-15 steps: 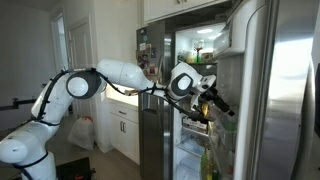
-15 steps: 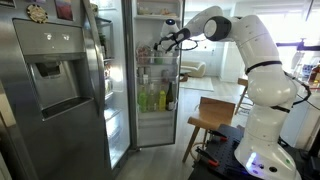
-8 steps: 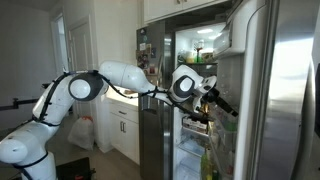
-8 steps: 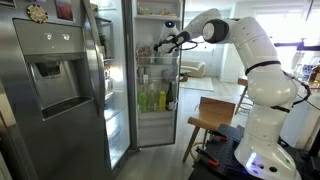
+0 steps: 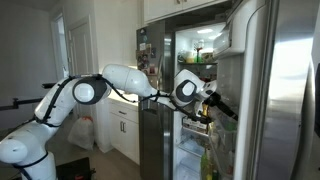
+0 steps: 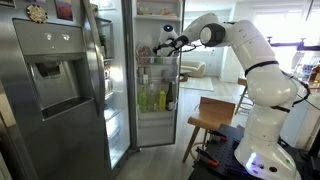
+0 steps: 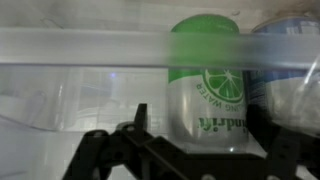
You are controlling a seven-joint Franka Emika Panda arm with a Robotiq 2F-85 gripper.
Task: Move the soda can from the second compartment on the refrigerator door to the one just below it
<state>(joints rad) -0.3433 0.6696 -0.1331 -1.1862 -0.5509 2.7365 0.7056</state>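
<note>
The soda can [image 7: 205,70] is green with a lime logo and stands upright in a clear bin of the refrigerator door [image 6: 150,120], behind the bin's front rail [image 7: 80,46]. In the wrist view my gripper [image 7: 203,118] is open, with one finger on each side of the can and a gap showing on the left. In both exterior views the gripper [image 5: 222,108] [image 6: 161,47] reaches into an upper bin of the door [image 5: 285,90]. The can is too small to make out there.
A bluish container [image 7: 292,55] stands right beside the can. Green and yellow bottles [image 6: 155,98] fill a lower door bin. The steel door with a dispenser [image 6: 55,70] stands opposite. A wooden chair [image 6: 215,112] is beside the robot base.
The arm has reached a little further toward the door bin; the gripper is now closer in around the can.
</note>
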